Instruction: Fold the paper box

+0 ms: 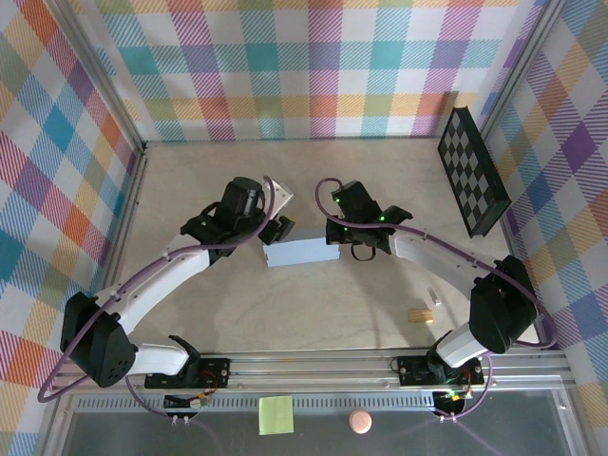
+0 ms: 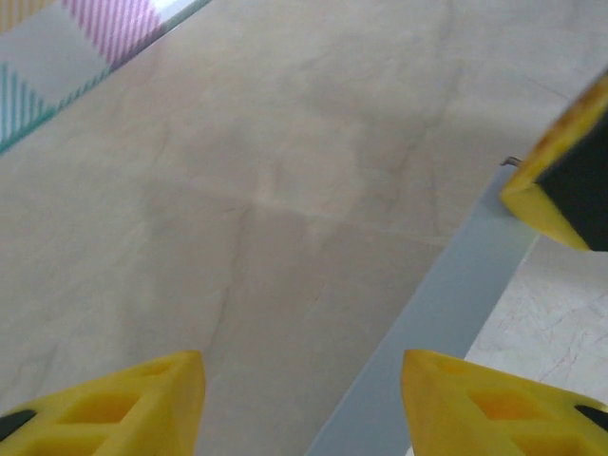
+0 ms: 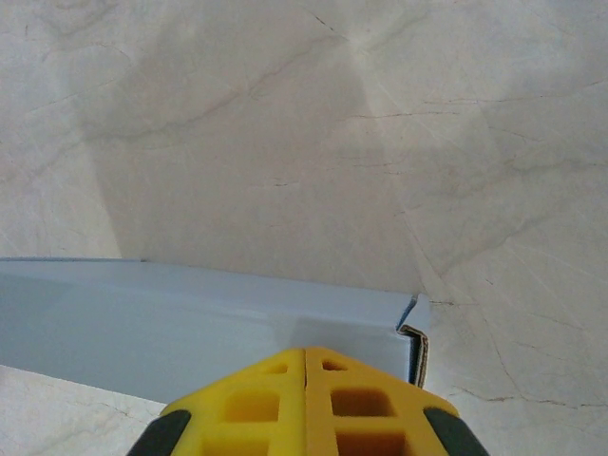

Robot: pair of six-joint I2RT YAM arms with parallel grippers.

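The paper box [image 1: 302,254] lies near the middle of the worktop [image 1: 380,171], a pale grey-blue piece well clear of every edge; its long side runs roughly parallel to the near edge; in the right wrist view one corner shows a small turned-up fold. The right claw [image 3: 306,366] sits at the box's right end with its fingers pressed together; whether a sliver of card is nipped between them I cannot tell. The left claw [image 2: 302,380] hovers at the box's left end, spread apart and holding nothing; the card's edge runs up beside its right finger [image 2: 484,399]. A black checkerboard panel [image 1: 472,171] leans at the far right corner, well apart from the work.

The risk, as I judge it: the card is light and the worktop looks smooth, so a push from either side may slide the box instead of creasing it; if the left claw closes off the crease, it may crumple the panel; a flap left unpinned may spring flat.
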